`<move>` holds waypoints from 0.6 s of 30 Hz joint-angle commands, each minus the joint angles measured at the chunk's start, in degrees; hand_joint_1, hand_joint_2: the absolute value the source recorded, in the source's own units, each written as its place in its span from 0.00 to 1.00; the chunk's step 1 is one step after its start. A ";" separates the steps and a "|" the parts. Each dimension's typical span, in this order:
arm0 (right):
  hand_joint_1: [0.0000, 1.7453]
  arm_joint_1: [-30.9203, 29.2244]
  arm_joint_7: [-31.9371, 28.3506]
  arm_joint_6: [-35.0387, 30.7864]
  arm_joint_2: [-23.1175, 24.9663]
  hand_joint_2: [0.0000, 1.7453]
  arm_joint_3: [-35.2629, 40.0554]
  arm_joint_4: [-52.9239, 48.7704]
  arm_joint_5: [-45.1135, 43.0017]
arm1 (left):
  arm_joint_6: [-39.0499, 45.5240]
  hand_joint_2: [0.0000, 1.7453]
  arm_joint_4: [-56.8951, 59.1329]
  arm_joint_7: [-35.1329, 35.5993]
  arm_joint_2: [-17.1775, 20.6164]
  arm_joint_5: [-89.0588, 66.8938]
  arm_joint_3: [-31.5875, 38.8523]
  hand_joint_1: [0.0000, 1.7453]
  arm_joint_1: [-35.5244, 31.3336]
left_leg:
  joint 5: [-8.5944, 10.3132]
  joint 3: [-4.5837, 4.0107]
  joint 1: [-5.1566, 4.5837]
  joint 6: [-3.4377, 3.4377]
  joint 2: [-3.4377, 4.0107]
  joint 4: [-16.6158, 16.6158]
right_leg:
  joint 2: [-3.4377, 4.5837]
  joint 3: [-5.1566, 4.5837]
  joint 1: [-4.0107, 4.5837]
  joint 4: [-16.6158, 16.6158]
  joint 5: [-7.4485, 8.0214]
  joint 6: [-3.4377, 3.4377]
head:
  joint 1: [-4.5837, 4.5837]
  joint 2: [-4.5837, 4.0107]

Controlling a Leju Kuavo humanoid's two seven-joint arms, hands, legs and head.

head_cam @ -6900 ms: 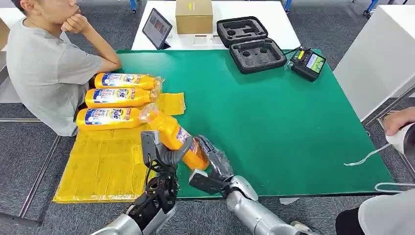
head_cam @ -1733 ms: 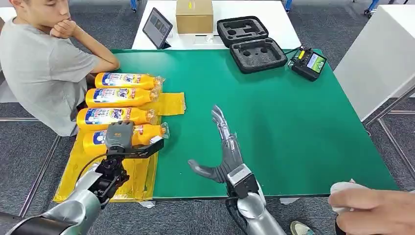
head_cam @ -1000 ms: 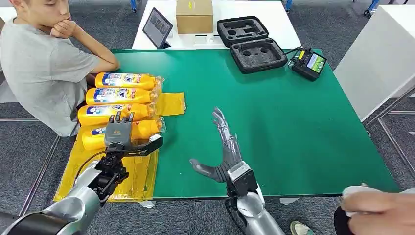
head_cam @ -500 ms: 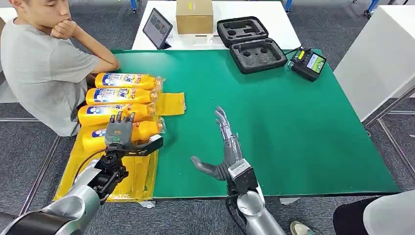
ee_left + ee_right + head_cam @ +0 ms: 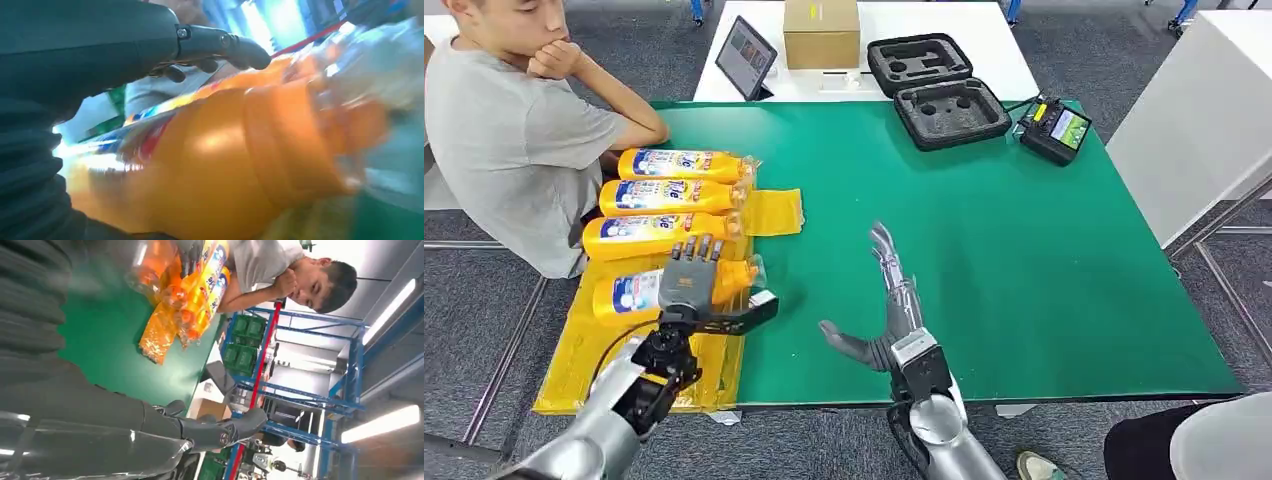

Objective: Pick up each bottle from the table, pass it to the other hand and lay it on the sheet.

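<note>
4 orange bottles [image 5: 669, 227] w/ blue-white labels, text unreadable, on sheet [image 5: 629, 350].

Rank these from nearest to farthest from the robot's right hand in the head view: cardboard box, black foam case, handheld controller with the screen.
From the right hand:
1. Black foam case, straight ahead at the far table edge.
2. Handheld controller, far right corner.
3. Cardboard box, beyond on the white table.

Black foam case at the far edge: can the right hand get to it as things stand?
Probably yes: the right hand is open, and bare green table lies between it and the foam case, though reach looks long.
</note>
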 commanded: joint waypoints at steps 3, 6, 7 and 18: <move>0.00 0.35 0.09 -0.92 -1.98 1.00 -0.15 -0.56 -0.68 | -5.78 1.00 -31.07 -7.76 5.69 1.55 -8.56 0.00 13.88 | -0.12 0.12 0.04 -0.08 0.08 0.02 | 0.13 0.07 0.04 0.00 -0.07 -0.06 | 0.00 0.00; 0.00 0.14 0.09 -0.66 -1.87 1.00 -0.25 -0.19 -0.60 | -6.33 1.00 -31.87 -8.27 6.33 2.51 -8.42 0.00 13.96 | -0.10 0.09 0.04 -0.07 0.07 0.00 | 0.12 0.03 0.03 0.00 -0.05 -0.06 | 0.00 0.00; 0.00 -0.15 0.09 -0.33 -1.79 1.00 -0.27 0.02 -0.63 | -6.23 1.00 -32.22 -7.89 6.96 1.47 -8.92 0.00 13.61 | -0.15 0.16 0.06 -0.10 0.06 0.03 | 0.13 0.11 0.05 0.01 -0.09 -0.08 | 0.02 0.00; 0.00 1.21 0.09 -1.13 -2.32 1.00 0.17 -2.84 -0.78 | 4.15 1.00 -32.21 -11.59 6.78 9.58 -8.32 0.00 13.36 | -0.15 0.22 0.07 -0.11 0.00 0.01 | 0.08 0.20 0.06 0.00 -0.12 -0.08 | 0.00 0.00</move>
